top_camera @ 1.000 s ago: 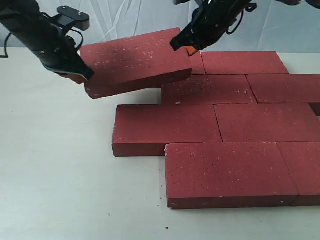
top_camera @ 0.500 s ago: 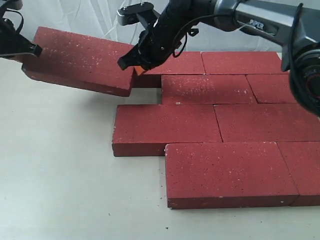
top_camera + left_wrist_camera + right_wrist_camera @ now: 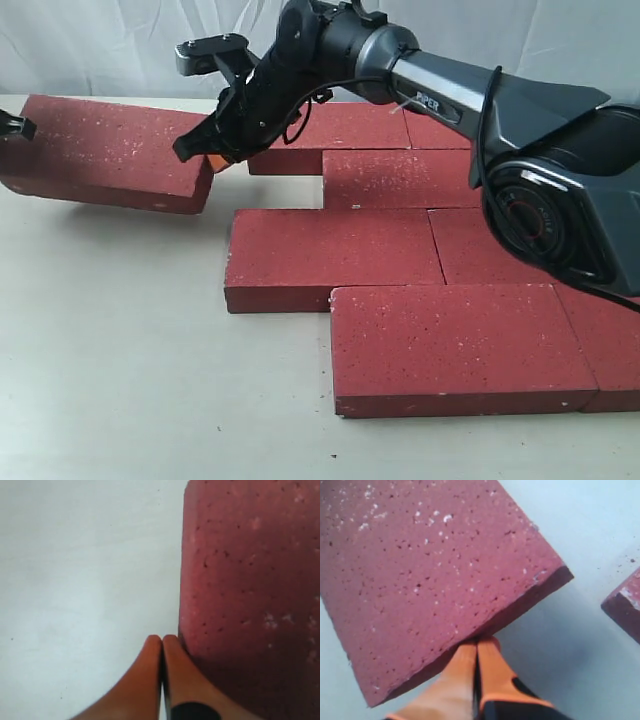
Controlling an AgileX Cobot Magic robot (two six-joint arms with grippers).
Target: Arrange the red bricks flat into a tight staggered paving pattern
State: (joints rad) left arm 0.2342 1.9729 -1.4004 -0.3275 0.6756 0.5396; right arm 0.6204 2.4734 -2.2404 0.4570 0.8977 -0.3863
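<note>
- The loose brick (image 3: 105, 148) is held up between the two grippers at the left of the exterior view, off the table (image 3: 110, 350) and apart from the rest. Its long side is angled away from the rows.
- It does not sit on the table; a dark shadow runs under its near edge.
- The other red bricks (image 3: 400, 255) lie flat at the centre and right, packed edge to edge in staggered rows. The front row steps to the right of the row behind it.
- A bare gap of table separates the loose brick from the nearest laid ones.
- The right gripper (image 3: 205, 152) meets the loose brick's right end. In the right wrist view its orange fingertips (image 3: 490, 647) are pressed together with nothing between them, tips against the brick's end face (image 3: 430, 565).
- A corner of another brick (image 3: 625, 605) shows nearby in that view, not touching.
- The left gripper (image 3: 12, 126) is only just in view at the brick's far left end. In the left wrist view its tips (image 3: 161, 642) are closed on each other, gripping nothing and lying right against the brick's edge (image 3: 250, 580).
- The right arm (image 3: 440, 90) reaches across the back rows from the right.
- A white backdrop (image 3: 100, 45) hangs behind the table.
</note>
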